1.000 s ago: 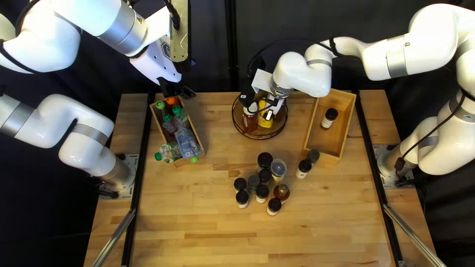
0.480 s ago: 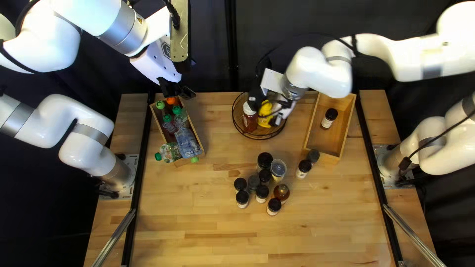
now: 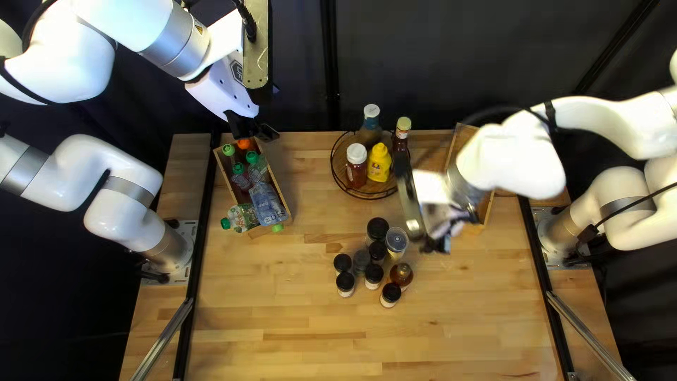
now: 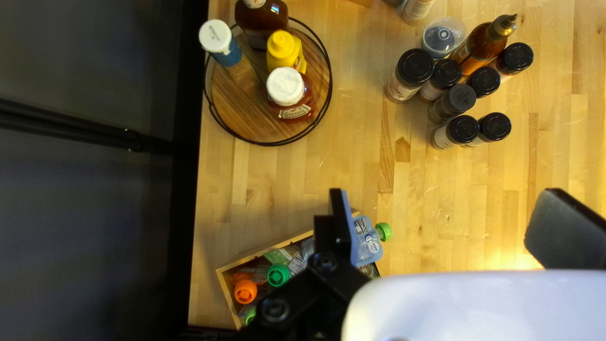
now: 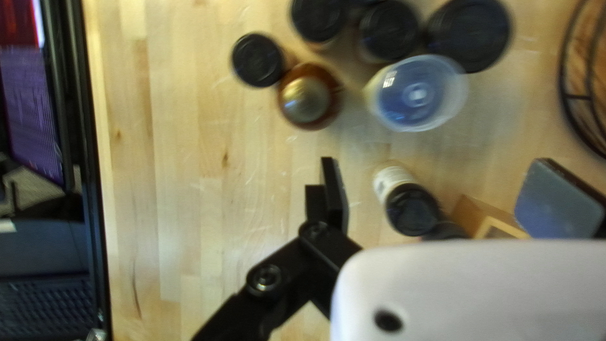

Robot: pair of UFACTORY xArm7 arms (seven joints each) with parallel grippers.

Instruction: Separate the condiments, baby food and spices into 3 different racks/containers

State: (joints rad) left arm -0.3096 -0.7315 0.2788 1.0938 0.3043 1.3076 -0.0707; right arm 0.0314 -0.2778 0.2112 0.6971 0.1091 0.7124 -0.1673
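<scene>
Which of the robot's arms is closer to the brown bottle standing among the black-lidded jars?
Right. My right end effector hovers open near the bottle, while my left end effector is farther off, open by the box of pouches.

The desk [image 3: 282,353] is pale, smooth wood laid in strips, with a soft satin sheen. The round rack [image 4: 252,129] has a grained wooden base and a rim of black metal wire; the open box [image 4: 265,249] is plain, matt wood. The yellow bottle [image 4: 284,53] is smooth plastic, the pouch [image 4: 369,243] glossy plastic film, the jar lids [image 4: 415,65] shiny black plastic. The amber bottle [image 4: 481,47] looks glossy, possibly glass, though blur makes that uncertain. Matt cloth forms the curtain [image 3: 458,63]; the rail [image 3: 163,340] is bright metal.
</scene>
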